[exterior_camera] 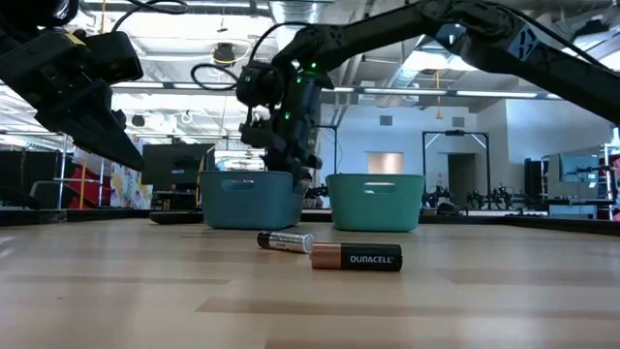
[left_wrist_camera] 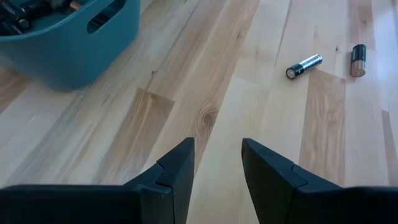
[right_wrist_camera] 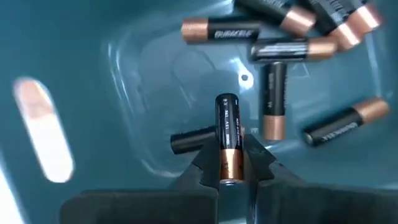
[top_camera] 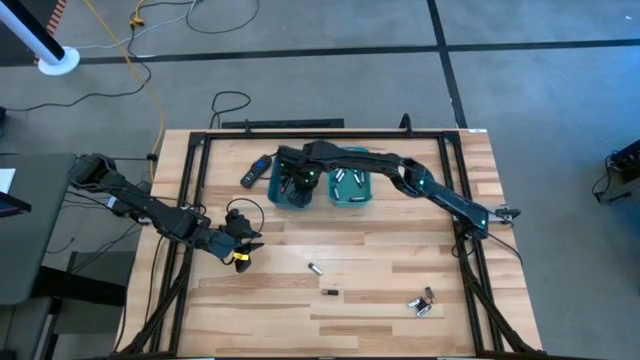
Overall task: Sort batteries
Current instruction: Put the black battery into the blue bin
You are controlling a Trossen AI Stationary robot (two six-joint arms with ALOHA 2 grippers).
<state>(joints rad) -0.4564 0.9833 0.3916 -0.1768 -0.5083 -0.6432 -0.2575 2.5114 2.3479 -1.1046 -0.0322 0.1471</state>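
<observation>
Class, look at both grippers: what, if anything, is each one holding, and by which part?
The right gripper, over the left teal bin, holds a dark battery by its copper end. The left gripper is open above bare table and holds nothing.

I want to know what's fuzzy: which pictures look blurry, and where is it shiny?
Right wrist view: the battery in the right gripper's fingers looks sharp, while the bin's handle slot is a soft, pale blur. Low view: the near battery is crisp, and bright ceiling lights glare behind.
</observation>
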